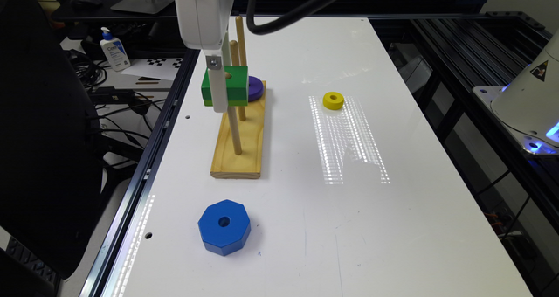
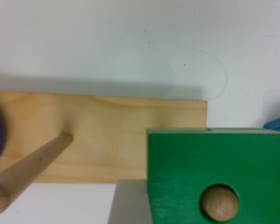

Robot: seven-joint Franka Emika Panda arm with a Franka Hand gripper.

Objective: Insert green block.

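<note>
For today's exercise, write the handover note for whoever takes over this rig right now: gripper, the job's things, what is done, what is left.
Gripper: at the green block, which hangs high on the peg; whether it is clamped cannot be told.
Green block: up in the air over the wooden base, its hole threaded on the near peg, whose tip shows in the hole.
Done: block lifted and started on the peg.
Left: lower it to the base, release.

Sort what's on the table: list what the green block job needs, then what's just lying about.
Job:
green block, on the peg
claw holding it
front peg
wooden base

Lying about:
blue octagon
yellow ring
purple disc at the back of the base
</note>
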